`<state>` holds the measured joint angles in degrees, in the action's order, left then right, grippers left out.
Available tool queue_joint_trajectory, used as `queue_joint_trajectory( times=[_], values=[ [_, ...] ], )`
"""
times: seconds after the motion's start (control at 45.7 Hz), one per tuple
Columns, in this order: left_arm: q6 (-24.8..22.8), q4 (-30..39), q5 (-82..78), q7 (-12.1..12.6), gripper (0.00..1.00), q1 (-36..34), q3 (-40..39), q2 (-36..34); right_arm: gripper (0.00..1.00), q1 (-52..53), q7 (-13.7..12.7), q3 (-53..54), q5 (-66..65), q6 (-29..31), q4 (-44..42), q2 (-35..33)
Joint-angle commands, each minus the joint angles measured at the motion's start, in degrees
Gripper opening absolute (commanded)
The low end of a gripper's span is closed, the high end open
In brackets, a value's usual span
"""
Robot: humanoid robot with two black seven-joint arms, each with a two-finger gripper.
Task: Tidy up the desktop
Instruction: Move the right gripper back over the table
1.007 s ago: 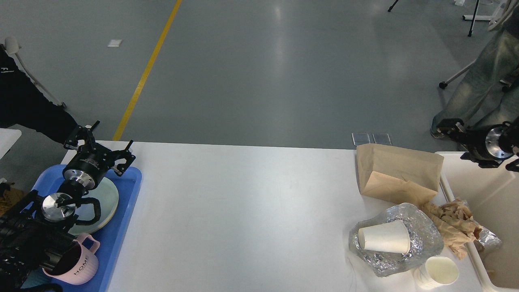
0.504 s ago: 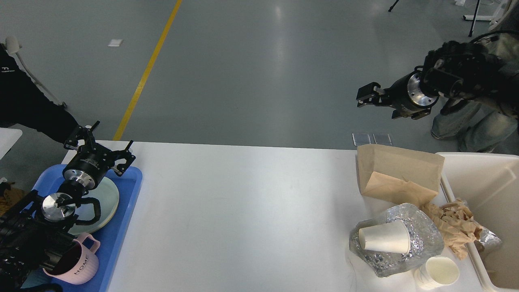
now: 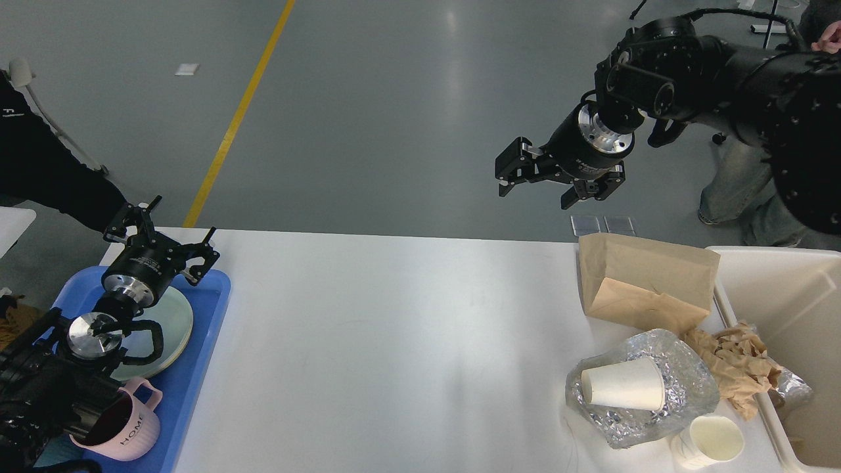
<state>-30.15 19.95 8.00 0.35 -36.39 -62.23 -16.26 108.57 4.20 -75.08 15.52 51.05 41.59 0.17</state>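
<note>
Looks like a robot test hall or lab, not a home: broad grey polished floor [image 3: 407, 118] with a yellow lane line [image 3: 240, 112] painted across it, glare from overhead lights, tripod legs [image 3: 765, 29] and a wheeled stand at the far right edge. White table [image 3: 394, 341] set out in the open floor, staged with a blue tray [image 3: 197, 368] of dishes at one end and a beige bin [image 3: 782, 309] with paper rubbish at the other. Two bystanders partly visible at the edges, one in jeans [image 3: 729, 190].

White desktop [image 3: 394, 341] — broad, matte, round-cornered
</note>
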Motion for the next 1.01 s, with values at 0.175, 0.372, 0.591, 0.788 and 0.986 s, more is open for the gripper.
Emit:
queue_joint_trajectory(
  times=[0.175, 0.372, 0.591, 0.788, 0.986],
  values=[
    [0.0, 0.0, 0.0, 0.0, 0.97, 0.0, 0.0, 0.0, 1.0, 6.04, 0.11, -0.33, 0.12, 3.95, -0.11, 0.01],
    [0.0, 0.0, 0.0, 0.0, 0.97, 0.0, 0.0, 0.0, 1.0, 7.62, 0.02, -0.51, -0.93, 3.95, -0.81, -0.34],
    [0.0, 0.0, 0.0, 0.0, 0.97, 0.0, 0.0, 0.0, 1.0, 6.4, 0.02, -0.77, -1.28, 3.95, -1.43, -2.36],
    [0.0, 0.0, 0.0, 0.0, 0.97, 0.0, 0.0, 0.0, 1.0, -2.47, 0.02, -0.07, -1.28, 3.95, -1.43, -4.74],
    [0.0, 0.0, 0.0, 0.0, 0.97, 0.0, 0.0, 0.0, 1.0, -12.93, 0.02, 0.02, -1.28, 3.95, -1.78, -5.09]
  ],
)
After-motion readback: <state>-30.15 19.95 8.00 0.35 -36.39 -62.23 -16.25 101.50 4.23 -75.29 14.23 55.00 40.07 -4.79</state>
